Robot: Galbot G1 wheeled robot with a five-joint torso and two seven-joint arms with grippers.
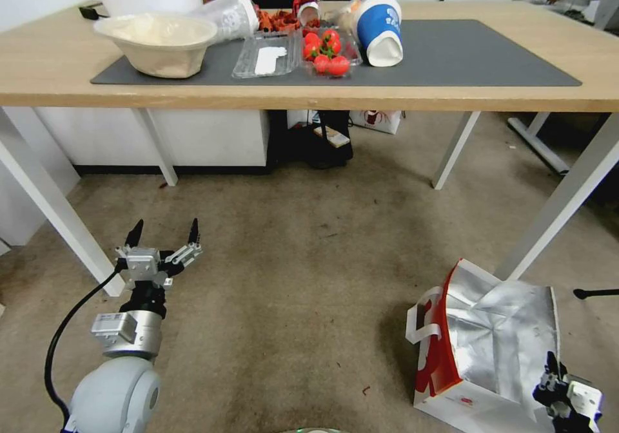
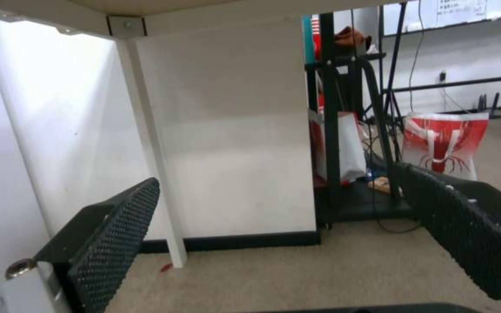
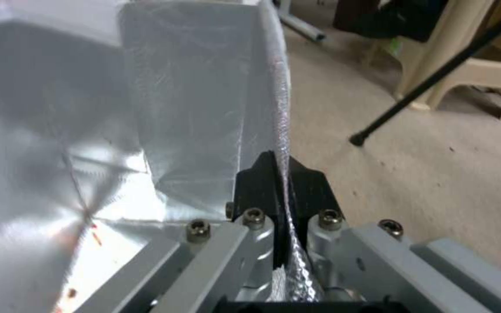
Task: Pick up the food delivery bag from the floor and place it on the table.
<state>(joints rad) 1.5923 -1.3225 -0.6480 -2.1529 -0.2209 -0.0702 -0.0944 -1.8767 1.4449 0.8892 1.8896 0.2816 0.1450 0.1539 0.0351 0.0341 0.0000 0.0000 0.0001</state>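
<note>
**Right hand pinches the bag's foil-lined wall at the rim**

The food delivery bag stands open on the floor, to the robot's right, just beside a white leg of the worktop and not yet lifted. The right hand is clamped on the top edge of the bag's right-hand wall, one finger inside against the foil and one outside, with the thin wall running straight down between them. The left hand hangs low over the carpet on the other side, well apart from the bag, its fingers spread wide and holding nothing.

The bag looks light and seems empty: the silver lining is creased and the walls sag inward, so it will probably behave as soft and floppy rather than boxy. A single pinch on one wall is likely to let the bag tilt and swing under the hand, and the paper rim could tear or slide, since foil is slick. The white strap handles on the red side panel look like the sturdier place to take hold; failing that, a grip near a folded corner should be stiffer than mid-wall. The worktop's near right part, on the dark grey mat, lies free of the bowls and food boxes.
</note>
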